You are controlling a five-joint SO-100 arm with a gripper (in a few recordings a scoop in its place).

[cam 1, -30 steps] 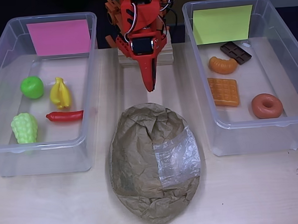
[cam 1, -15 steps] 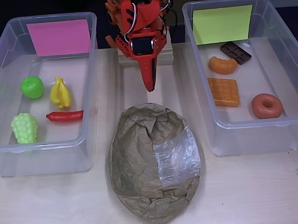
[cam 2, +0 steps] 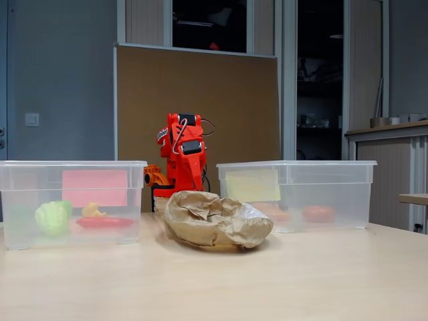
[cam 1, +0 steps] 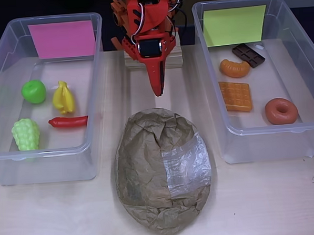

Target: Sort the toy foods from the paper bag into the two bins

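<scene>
The crumpled brown paper bag (cam 1: 163, 171) (cam 2: 215, 219) lies mid-table with its clear window patch on the right side. The left bin (cam 1: 93, 57) (cam 2: 20, 200), marked by a pink card, holds a green apple (cam 1: 33, 91), yellow bananas (cam 1: 63, 97), pale-green grapes (cam 1: 25, 134) and a red chili (cam 1: 68, 121). The right bin (cam 1: 210, 72) (cam 2: 348, 197), with a yellow-green card, holds a chocolate bar (cam 1: 248, 55), croissant (cam 1: 234, 67), waffle (cam 1: 235, 96) and donut (cam 1: 281, 111). My red gripper (cam 1: 156, 90) points down between the bins, just behind the bag, shut and holding nothing.
The arm's base (cam 1: 153, 59) stands on a wooden block at the back between the bins. Bare tabletop (cam 1: 267, 201) lies in front of the bins and around the bag. A brown board (cam 2: 200, 100) stands behind the table.
</scene>
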